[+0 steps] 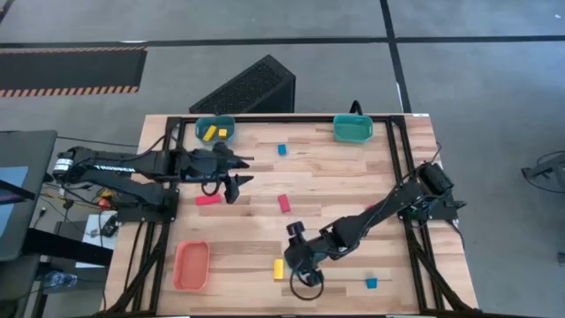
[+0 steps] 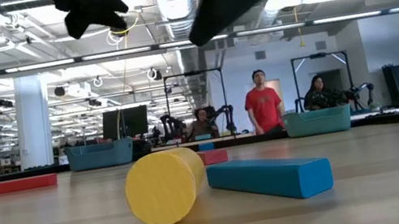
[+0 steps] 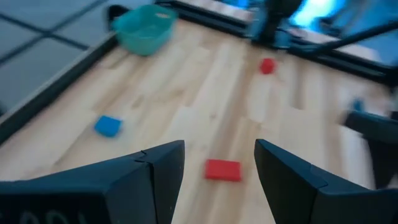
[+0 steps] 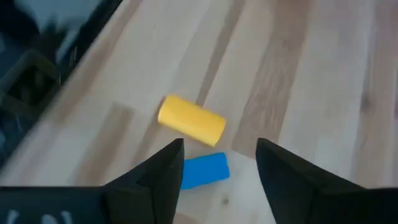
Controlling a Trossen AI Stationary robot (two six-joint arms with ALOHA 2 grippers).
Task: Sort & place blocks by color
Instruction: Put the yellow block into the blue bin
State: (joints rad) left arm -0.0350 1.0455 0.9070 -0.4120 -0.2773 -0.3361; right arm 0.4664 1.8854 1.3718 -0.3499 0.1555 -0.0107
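My left gripper [image 1: 238,177] hangs open over the table's left middle; in its wrist view [image 3: 219,163] a red block [image 3: 222,169] lies on the wood below the gap between the fingers. My right gripper [image 1: 298,263] is open near the front edge. Its wrist view [image 4: 219,155] shows a yellow cylinder [image 4: 191,120] lying on its side and a blue bar [image 4: 204,170] beside it. The low view shows the same yellow cylinder [image 2: 165,186] and blue bar [image 2: 270,177]. More red [image 1: 208,200], [image 1: 284,203] and blue blocks [image 1: 282,150], [image 1: 371,283] lie scattered.
A teal tray [image 1: 214,124] at the far left holds yellow blocks; a second teal tray [image 1: 353,130] sits at the far right. An orange tray [image 1: 192,265] lies at the near left corner. A black frame runs round the table. People stand in the room beyond [image 2: 265,109].
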